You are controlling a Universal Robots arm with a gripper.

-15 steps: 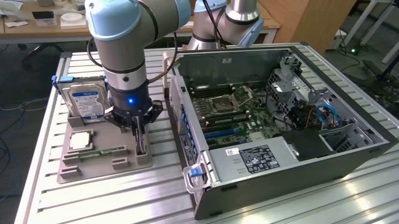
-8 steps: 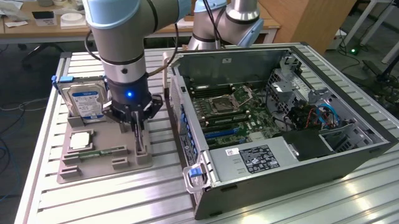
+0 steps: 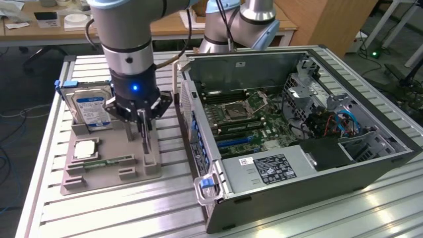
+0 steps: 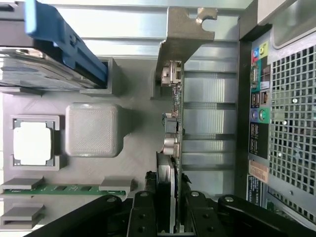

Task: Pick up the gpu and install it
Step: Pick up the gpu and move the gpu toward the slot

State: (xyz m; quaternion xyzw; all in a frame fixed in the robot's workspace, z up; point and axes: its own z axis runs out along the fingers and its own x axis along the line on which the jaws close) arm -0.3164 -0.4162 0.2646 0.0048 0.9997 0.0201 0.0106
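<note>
gpu (image 4: 176,106) — thin green board, silver bracket — upright, gripped by black end effector (image 4: 170,186)

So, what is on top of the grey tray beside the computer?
A hard drive, a processor, a memory stick, and the gpu, upright, held by the gripper. The gripper hides part of the gpu.

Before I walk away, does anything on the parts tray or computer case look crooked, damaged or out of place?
Nothing stands out: the gpu stands upright on the tray in the hand; the hard drive sits in its slot.
</note>
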